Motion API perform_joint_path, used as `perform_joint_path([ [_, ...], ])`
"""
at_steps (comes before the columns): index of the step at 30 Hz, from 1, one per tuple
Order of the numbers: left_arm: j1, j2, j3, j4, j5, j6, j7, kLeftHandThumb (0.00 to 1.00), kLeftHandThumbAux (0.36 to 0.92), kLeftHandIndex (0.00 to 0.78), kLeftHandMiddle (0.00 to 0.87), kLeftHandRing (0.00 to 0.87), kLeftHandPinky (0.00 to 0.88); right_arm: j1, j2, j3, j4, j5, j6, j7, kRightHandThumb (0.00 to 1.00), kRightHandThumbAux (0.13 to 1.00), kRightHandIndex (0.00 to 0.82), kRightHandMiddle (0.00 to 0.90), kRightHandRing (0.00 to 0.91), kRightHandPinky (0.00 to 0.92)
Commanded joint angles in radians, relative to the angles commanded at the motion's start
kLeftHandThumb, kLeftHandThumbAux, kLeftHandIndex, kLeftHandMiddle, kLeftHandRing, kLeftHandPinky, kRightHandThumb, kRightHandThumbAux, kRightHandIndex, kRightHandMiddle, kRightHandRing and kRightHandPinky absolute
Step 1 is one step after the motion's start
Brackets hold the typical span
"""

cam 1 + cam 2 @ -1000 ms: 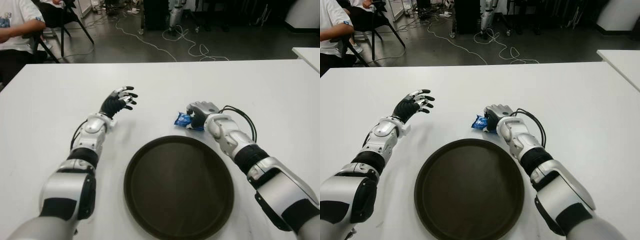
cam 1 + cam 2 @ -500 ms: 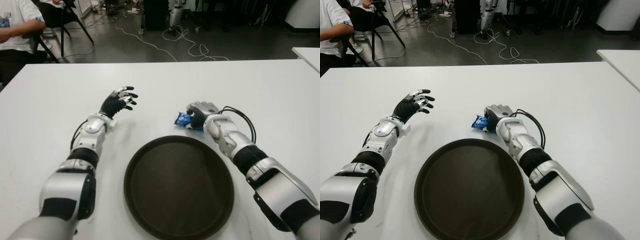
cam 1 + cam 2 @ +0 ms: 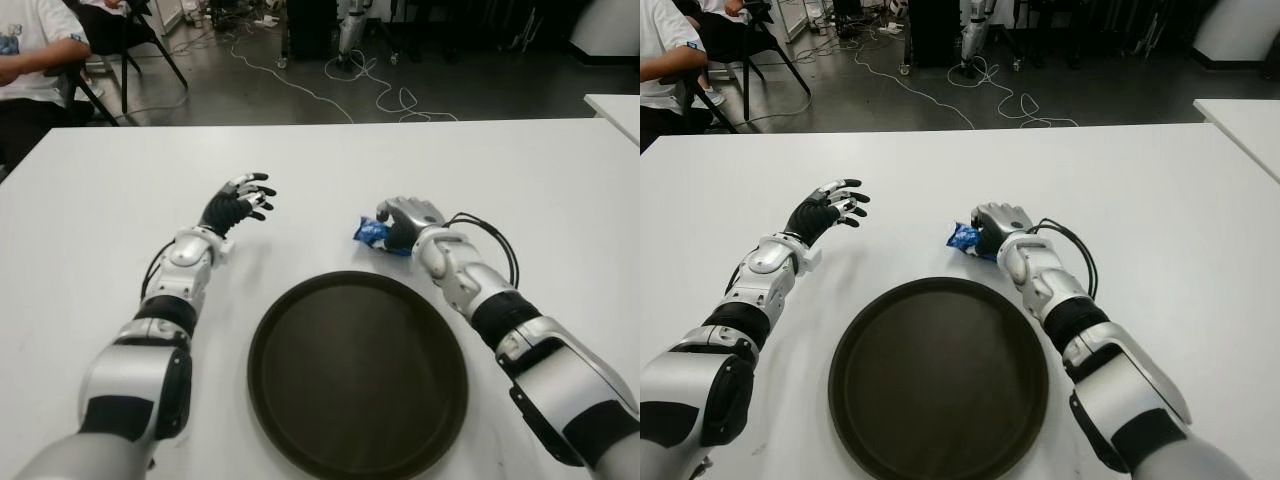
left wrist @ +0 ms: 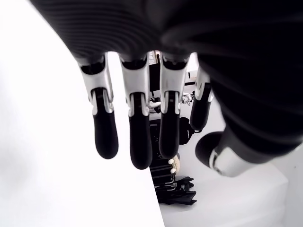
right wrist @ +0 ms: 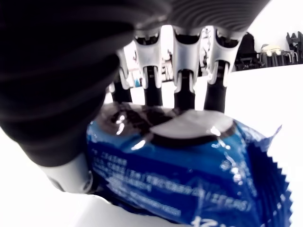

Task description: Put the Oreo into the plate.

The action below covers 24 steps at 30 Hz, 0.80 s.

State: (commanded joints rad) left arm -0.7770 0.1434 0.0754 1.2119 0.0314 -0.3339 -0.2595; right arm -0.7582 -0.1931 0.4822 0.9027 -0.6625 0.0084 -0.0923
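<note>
A blue Oreo packet [image 3: 372, 232] is held in my right hand [image 3: 401, 222], just beyond the far right rim of the round dark plate [image 3: 357, 372]. In the right wrist view the fingers [image 5: 181, 90] curl over the top of the Oreo packet [image 5: 189, 163] and the thumb presses its side. The packet appears slightly raised off the white table [image 3: 520, 190]. My left hand [image 3: 238, 203] hovers over the table to the left of the plate, fingers spread, holding nothing.
A seated person [image 3: 35, 60] and chair legs are beyond the table's far left corner. Cables lie on the dark floor behind the table. Another white table's corner [image 3: 615, 108] shows at the far right.
My right hand has lifted and shifted slightly away from the plate with the Oreo packet in it. The left hand has not moved.
</note>
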Motion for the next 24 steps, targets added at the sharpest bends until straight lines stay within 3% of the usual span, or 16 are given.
perform_joint_path([
  [24,0.005,0.003,-0.002,-0.005,-0.001,-0.004,-0.005,0.480,0.627,0.212,0.340,0.390,0.431,-0.017,0.007,-0.061,0.065,0.050,-0.059,-0.066,0.686,0.736,0.431,0.714,0.721,0.709],
])
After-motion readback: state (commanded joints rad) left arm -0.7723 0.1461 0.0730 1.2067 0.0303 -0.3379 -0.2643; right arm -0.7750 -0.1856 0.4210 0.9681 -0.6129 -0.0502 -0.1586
